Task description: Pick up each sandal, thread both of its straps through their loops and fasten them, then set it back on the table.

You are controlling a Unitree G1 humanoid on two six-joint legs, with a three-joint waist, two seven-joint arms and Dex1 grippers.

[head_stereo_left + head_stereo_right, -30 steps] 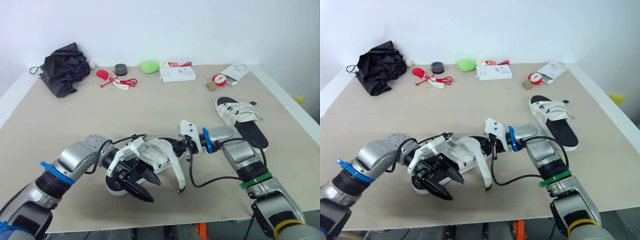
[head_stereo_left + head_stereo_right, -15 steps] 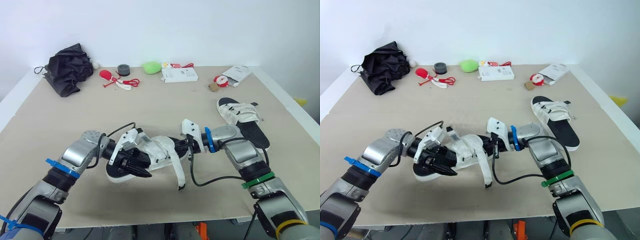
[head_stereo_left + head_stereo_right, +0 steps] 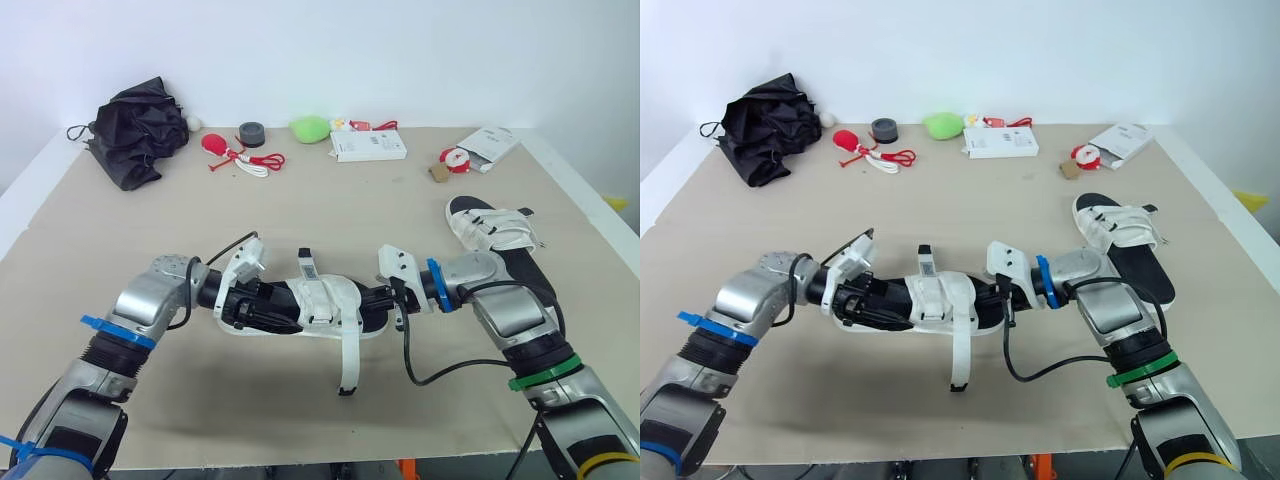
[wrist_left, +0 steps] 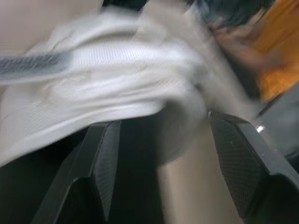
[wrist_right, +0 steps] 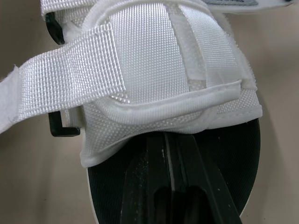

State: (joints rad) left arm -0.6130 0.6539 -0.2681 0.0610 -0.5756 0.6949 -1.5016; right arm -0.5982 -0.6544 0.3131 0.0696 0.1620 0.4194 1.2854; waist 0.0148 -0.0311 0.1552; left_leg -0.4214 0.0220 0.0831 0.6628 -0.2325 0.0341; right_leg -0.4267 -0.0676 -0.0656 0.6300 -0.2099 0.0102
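The sandal (image 3: 325, 300) lay near the front edge of the tabletop (image 3: 200, 420), between the two grippers, with its black sole down as far as I could judge. The left gripper (image 3: 262, 310) was at one end of it. In the left wrist view its jaws stood wide, one finger (image 4: 100, 163) over the insole and the other out past the sandal's edge, short of the white upper, and they did not look to be pressing it. The right gripper (image 3: 378, 298) was at the other end. In the right wrist view its jaws were narrow, closed together, and the fingertips (image 5: 159, 186) rested on the insole, just at the edge of the upper.

One long strap (image 3: 348, 360) hung loose over the near side of the sandal and its end lay on the tabletop. A second strap end (image 3: 305, 265) stood up on the far side. So, in my judgement, neither strap was fastened and the threading was the step in hand.

To do it well, one gripper should keep the sole steady while the other takes the loose strap close to its tip. A grip far from the tip would let the end bend away. The black loop (image 5: 63, 128) sat just beside the root of this strap, so the tip should come to it straight and flat. Any twist could catch on the rough fastening surface too early.

The other sandal (image 3: 500, 245) lay well apart, on the robot's right.
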